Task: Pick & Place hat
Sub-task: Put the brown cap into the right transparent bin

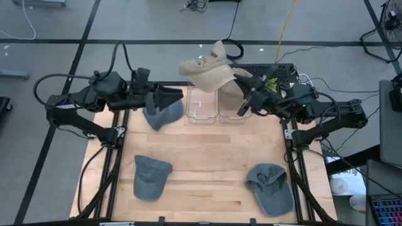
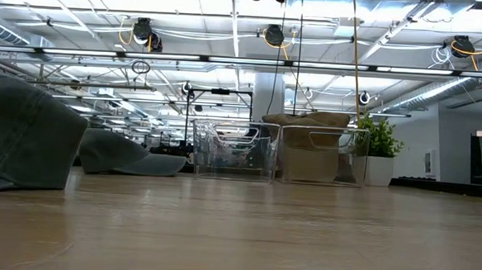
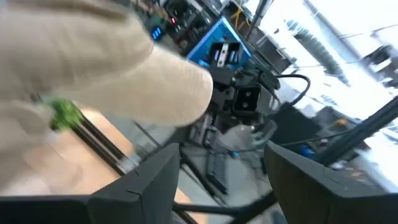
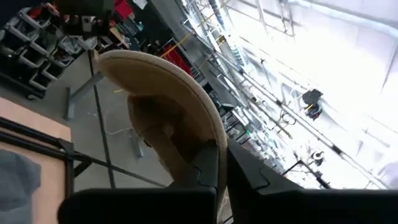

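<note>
tan hat: right pincer is clamping its brim, carrying it above the clear bins; left pincer, hovering nearby, is gaping apart; handing it over to the left pincer seems best.

A tan hat fills the space ahead of the left end effector, whose fingers stand apart.

Grey concrete floor with dark tape lines surrounded light wooden tabletop. Yellow cable and black cables ran across floor. White ceiling trusses with hanging lamps spanned bright hall. Green potted plant stood beyond table.
</note>
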Robot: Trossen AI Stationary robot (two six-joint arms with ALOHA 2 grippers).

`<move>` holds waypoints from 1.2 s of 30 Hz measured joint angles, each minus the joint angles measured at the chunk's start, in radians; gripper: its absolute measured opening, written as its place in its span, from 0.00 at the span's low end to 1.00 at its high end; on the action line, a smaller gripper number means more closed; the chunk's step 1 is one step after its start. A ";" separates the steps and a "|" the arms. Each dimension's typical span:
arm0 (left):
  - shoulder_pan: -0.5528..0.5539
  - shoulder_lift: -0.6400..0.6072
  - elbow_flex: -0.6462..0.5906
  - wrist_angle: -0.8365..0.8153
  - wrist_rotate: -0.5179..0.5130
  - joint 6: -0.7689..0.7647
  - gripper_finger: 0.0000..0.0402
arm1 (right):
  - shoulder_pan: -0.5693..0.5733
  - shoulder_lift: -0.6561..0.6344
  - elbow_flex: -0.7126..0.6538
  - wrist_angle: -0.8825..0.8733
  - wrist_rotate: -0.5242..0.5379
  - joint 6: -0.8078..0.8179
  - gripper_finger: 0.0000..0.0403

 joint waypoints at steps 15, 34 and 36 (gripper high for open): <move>0.132 0.045 0.000 0.043 0.206 -0.200 0.71 | 0.079 -0.002 0.000 0.203 0.001 -0.330 0.00; 0.177 0.183 0.000 0.363 0.335 -0.259 0.77 | 0.099 0.013 0.000 0.220 0.053 -0.370 0.00; 0.179 0.182 0.000 0.358 0.331 -0.273 0.67 | 0.103 0.013 0.000 0.221 0.053 -0.389 0.00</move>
